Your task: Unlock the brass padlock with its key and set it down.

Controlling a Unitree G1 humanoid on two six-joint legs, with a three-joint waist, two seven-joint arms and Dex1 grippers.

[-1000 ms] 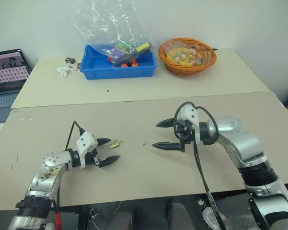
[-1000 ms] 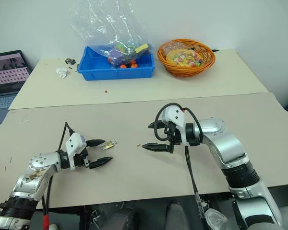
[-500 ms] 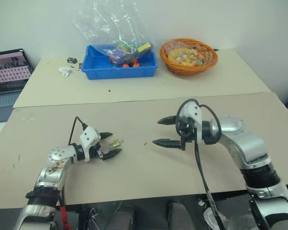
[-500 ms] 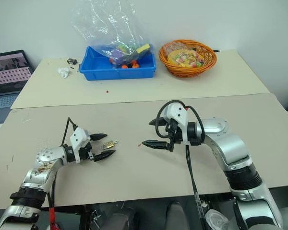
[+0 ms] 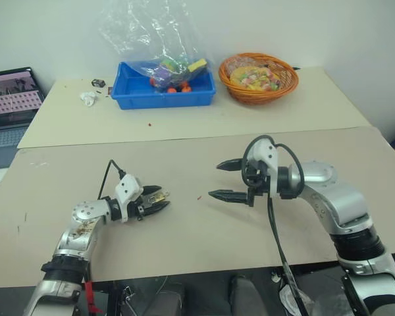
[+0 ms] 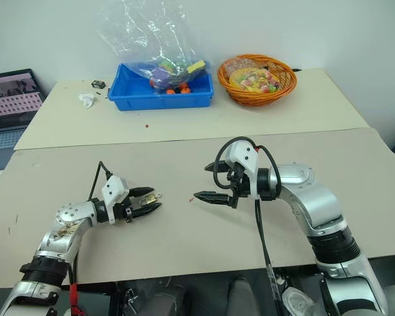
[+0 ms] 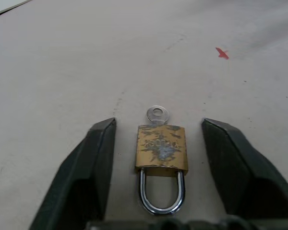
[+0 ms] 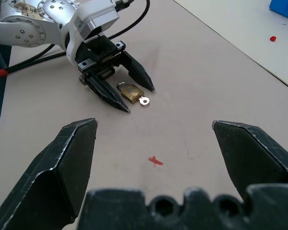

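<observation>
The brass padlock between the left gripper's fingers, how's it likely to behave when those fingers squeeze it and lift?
The brass padlock looks like solid metal, so probably rigid and heavy for its size. It lies flat on the table, so unlikely to roll. Its smooth sides may slip against the left gripper, and the key sticking out could catch.

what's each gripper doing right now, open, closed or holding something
Left gripper: open, fingers either side of the brass padlock on the table, not touching it.
Right gripper: open, holding nothing, above the table.
</observation>
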